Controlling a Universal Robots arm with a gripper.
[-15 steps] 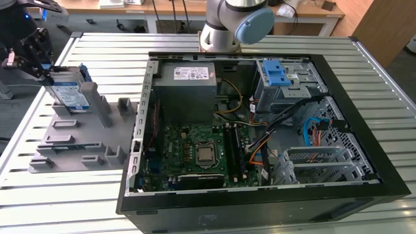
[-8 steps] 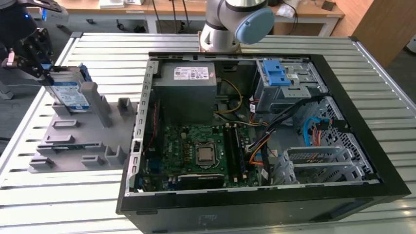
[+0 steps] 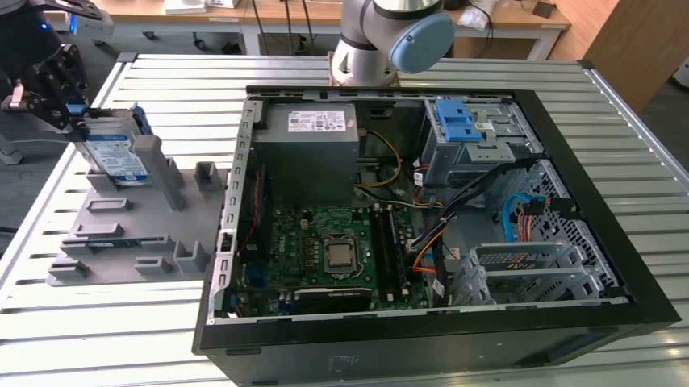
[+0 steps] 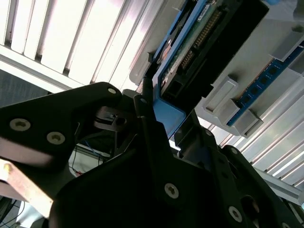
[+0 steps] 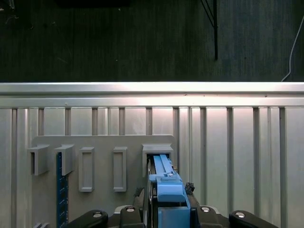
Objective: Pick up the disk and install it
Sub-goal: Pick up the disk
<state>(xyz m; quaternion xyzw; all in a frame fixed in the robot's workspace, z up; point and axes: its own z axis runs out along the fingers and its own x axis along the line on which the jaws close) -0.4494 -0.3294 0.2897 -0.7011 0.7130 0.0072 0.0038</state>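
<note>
Disk (image 3: 114, 151), just one, at the exterior view's left, upright in a slot of the grey holder (image 3: 119, 234), well apart from the open computer case (image 3: 431, 355). Gripper (image 3: 73, 106) on its far top edge. One drive cage (image 3: 473, 149) inside the case, one blue latch (image 3: 457, 129). Second wrist view now: black fingers (image 4: 145, 118) clamped on the blue carrier rail (image 4: 168, 116), bare circuit board (image 4: 190, 43) just beside. Rigid, fairly heavy, shock-sensitive by the look; best held by the rails, off the board. First wrist view: rail pinched between the fingers, one memory stick (image 5: 59, 190) slotted nearby.
</note>
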